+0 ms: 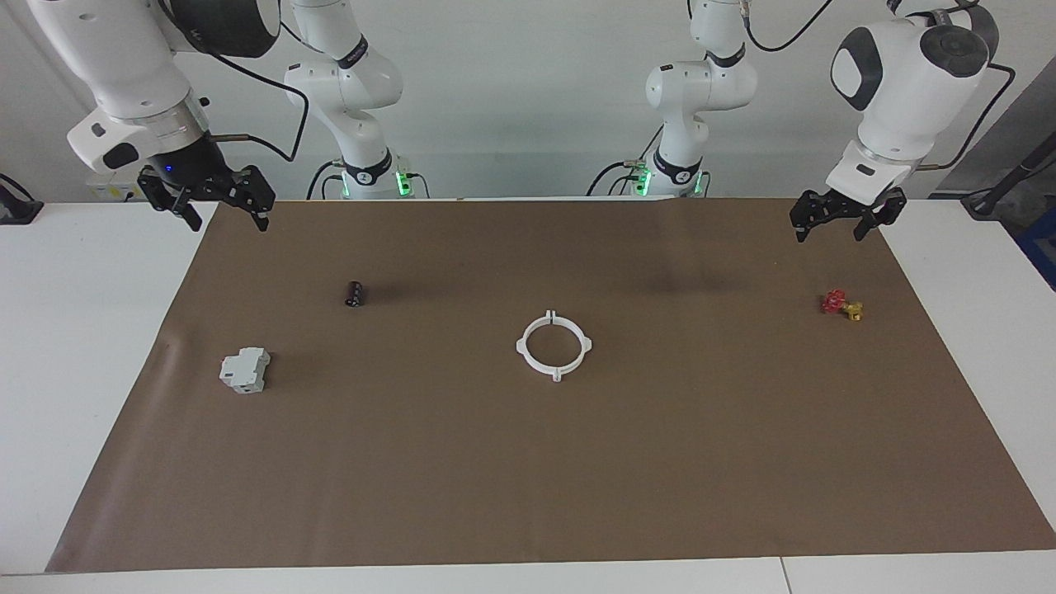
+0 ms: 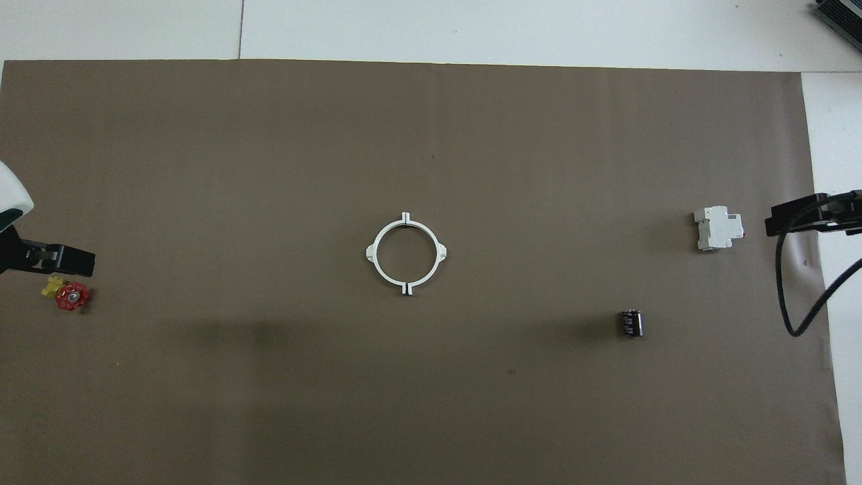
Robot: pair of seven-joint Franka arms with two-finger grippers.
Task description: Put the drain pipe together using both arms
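The drain pipe (image 1: 523,347) lies flat on the middle of the brown mat as a closed white ring with outward tabs, its two half arcs (image 2: 370,253) joined. Neither gripper touches it. My left gripper (image 1: 829,233) hangs open and empty over the mat's edge at the left arm's end, close to a small red valve. In the overhead view the left gripper shows with part of the white arm. At the right arm's end my right gripper (image 1: 230,223) hangs open and empty over the mat's edge, and in the overhead view the right gripper (image 2: 808,219) shows beside the boxy block.
A grey-white boxy block (image 1: 245,370) (image 2: 718,228) and a small black cylinder (image 1: 355,293) (image 2: 631,322) lie toward the right arm's end. A red and yellow valve (image 1: 840,304) (image 2: 69,295) lies toward the left arm's end. The brown mat (image 1: 528,495) covers most of the white table.
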